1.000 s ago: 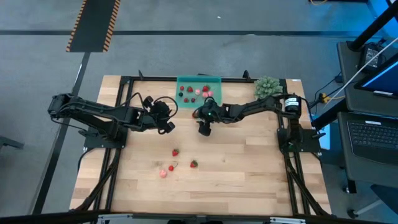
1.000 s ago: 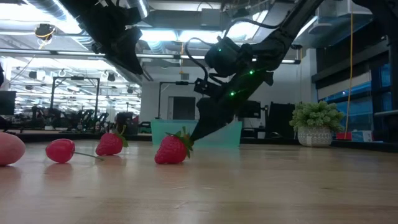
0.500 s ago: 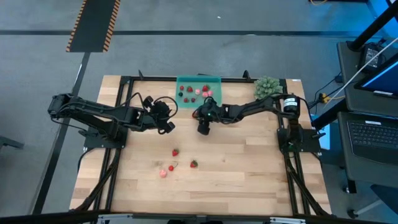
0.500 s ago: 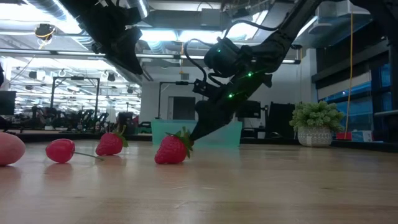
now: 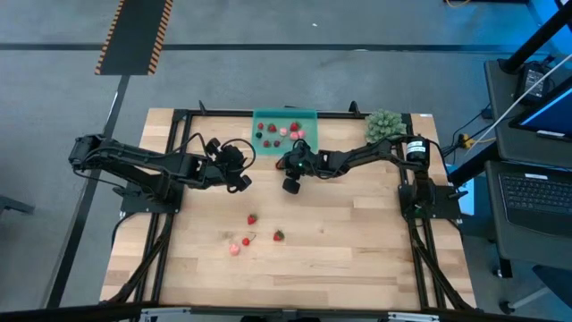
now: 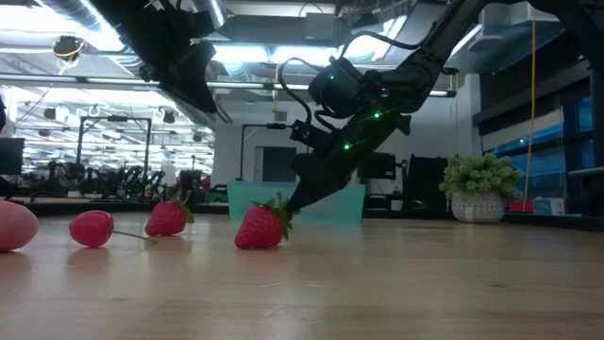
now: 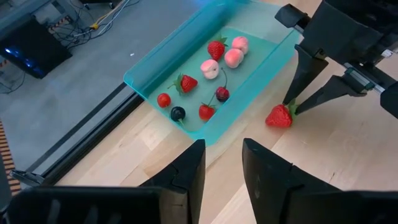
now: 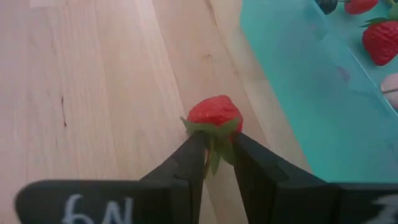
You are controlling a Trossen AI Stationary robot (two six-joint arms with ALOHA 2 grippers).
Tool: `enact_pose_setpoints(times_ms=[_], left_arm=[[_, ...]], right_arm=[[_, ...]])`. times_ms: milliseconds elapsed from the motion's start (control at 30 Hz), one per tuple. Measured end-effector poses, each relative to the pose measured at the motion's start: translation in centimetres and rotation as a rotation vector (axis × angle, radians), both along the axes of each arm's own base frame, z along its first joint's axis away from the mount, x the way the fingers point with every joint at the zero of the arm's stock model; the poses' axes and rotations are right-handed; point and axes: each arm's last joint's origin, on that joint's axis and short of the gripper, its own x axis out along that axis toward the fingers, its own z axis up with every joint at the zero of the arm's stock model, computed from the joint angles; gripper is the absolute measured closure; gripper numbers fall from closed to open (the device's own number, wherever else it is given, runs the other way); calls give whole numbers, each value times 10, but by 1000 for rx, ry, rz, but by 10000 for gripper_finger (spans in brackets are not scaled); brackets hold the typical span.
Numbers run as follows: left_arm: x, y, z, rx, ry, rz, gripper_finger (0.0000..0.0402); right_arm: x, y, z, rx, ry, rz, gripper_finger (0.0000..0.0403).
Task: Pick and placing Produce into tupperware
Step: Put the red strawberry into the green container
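The teal tupperware (image 5: 312, 116) stands at the table's far middle with several berries (image 7: 211, 68) in it. A red strawberry (image 8: 214, 114) lies on the wood just outside its near wall (image 7: 249, 109), and my right gripper (image 8: 214, 148) is shut on it. In the low view another strawberry (image 6: 262, 227) stands in front of it and hides it. My left gripper (image 7: 221, 158) hovers to the left of the tupperware (image 7: 163, 59), open, with nothing between its fingers. Loose pieces lie nearer the front: two strawberries (image 5: 252, 219) (image 5: 278, 235), a small red one (image 5: 246, 241) and a pink one (image 5: 235, 249). My right gripper pinches the strawberry's green leafy cap (image 8: 215, 132) between its two fingertips (image 8: 194, 149). The fingers slant down from the table's right side (image 7: 293, 107). The red body points away from the fingers and rests on the wood beside the tupperware.
A small bushy green plant (image 5: 384, 123) stands at the far right corner. A black frame rail (image 5: 214, 112) runs along the table's far edge behind the tupperware. Bare wood (image 5: 349, 241) lies toward the near right.
My right gripper has drawn its fingers together around the strawberry's cap while staying beside the tupperware's near wall. The strawberry has kept its place on the wood.
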Motion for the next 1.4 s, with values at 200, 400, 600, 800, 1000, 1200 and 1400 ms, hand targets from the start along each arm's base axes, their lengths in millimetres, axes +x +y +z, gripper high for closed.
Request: enact_pose_setpoints(times_ms=[200, 400, 600, 800, 1000, 1200, 1400], left_arm=[[0, 0, 0, 0, 0, 0, 302], [0, 0, 0, 0, 0, 0, 312], [0, 0, 0, 0, 0, 0, 320], [0, 0, 0, 0, 0, 0, 317], [0, 0, 0, 0, -1, 0, 306], [0, 0, 0, -1, -1, 0, 299], [0, 0, 0, -1, -1, 0, 300]], right_arm=[[0, 0, 0, -2, 3, 3, 365], [0, 2, -2, -30, 19, 7, 396], [-2, 6, 5, -36, 23, 9, 399], [-5, 6, 27, -52, -12, 12, 401], [-9, 7, 53, -97, -64, 38, 401], [-21, -1, 98, -186, -154, 56, 402], [-34, -38, 127, -218, -185, -41, 402]])
